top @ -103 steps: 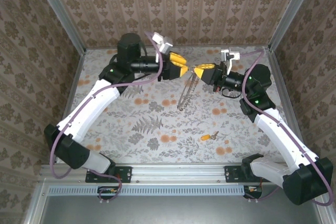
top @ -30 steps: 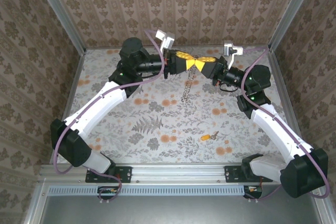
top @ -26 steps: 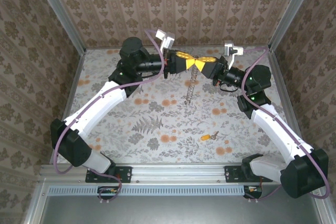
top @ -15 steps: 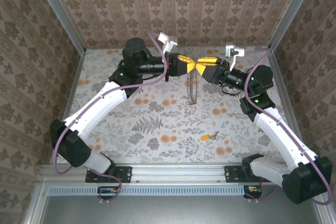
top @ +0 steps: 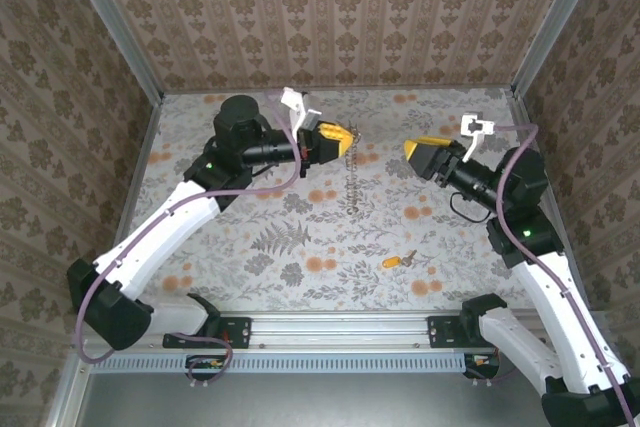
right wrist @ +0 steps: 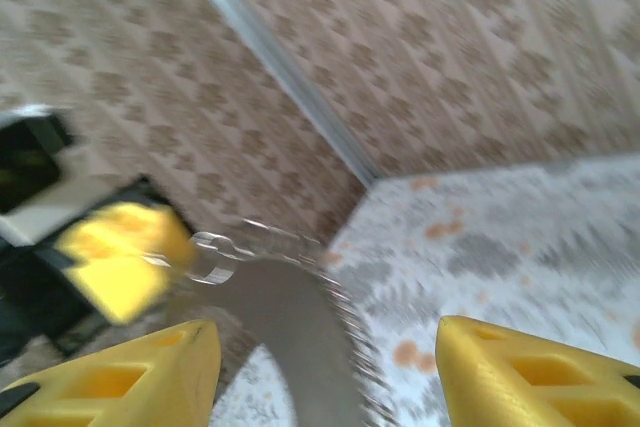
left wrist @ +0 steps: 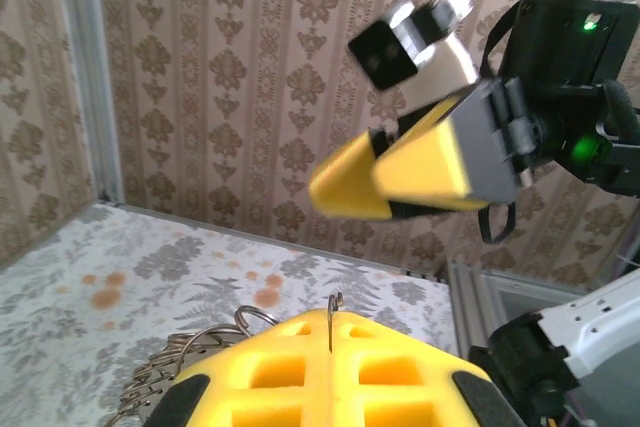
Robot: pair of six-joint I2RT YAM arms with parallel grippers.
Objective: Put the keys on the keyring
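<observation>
Nearest the arm bases, on the flower-printed table [top: 280, 237], the key [top: 397, 261] lies flat by itself, its orange-yellow head to the left and its short blade pointing right and slightly away; nothing touches it, and it is well apart from both pincers. Farther in, near the middle of the table, the keyring [top: 352, 182] hangs as a thin, narrow strand of small links straight down from the left pincer [top: 345, 137]; whether its lower end touches the table I cannot tell. The left pincer is closed tight on the keyring's upper end; in the left wrist view its two yellow fingers [left wrist: 290, 339] press together, with a thin bit of wire poking up from the seam and links bunched at their left side. Across a gap to the right, at about the same depth, the right pincer [top: 412, 153] faces the left one with its jaws spread wide and nothing between them; the right wrist view shows its yellow fingers at the two bottom corners, far apart, and beyond them the keyring, blurred, dangling from the left pincer's yellow tip. Behind everything stands the patterned back wall [top: 340, 17].
</observation>
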